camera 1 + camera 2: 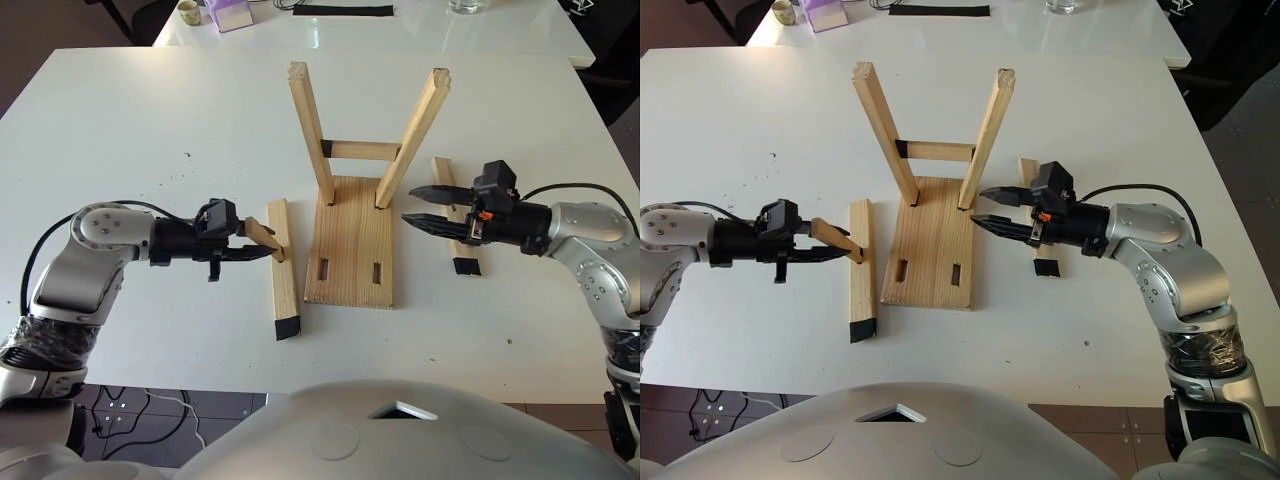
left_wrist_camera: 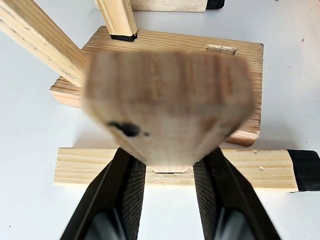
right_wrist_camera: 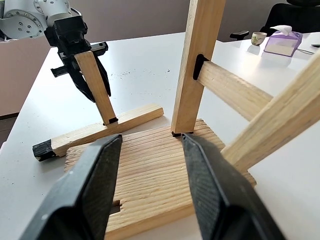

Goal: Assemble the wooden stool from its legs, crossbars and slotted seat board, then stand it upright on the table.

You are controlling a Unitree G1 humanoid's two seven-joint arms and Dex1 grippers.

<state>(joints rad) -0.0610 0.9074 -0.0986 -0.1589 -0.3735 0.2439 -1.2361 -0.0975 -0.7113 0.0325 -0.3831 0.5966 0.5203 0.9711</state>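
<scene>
The slotted seat board [image 1: 350,240] lies flat at the table's middle. Two legs [image 1: 310,130] stand tilted in its far slots, joined by a crossbar [image 1: 360,151]; the two near slots are bare. Left of the board a loose leg [image 1: 283,265] lies on the table. My left gripper [image 1: 250,250] is shut on a short crossbar [image 1: 262,233] whose end sits in that leg's notch [image 3: 111,121]. At the board's right edge my right gripper [image 1: 410,203] hovers open, holding nothing, over another loose leg [image 1: 455,225] with a black-tipped end.
The white table [image 1: 150,130] has free room on the left and at the front. A second table behind it carries a purple tissue box [image 1: 232,14], a cup [image 1: 189,11], a glass and a black strip [image 1: 342,10].
</scene>
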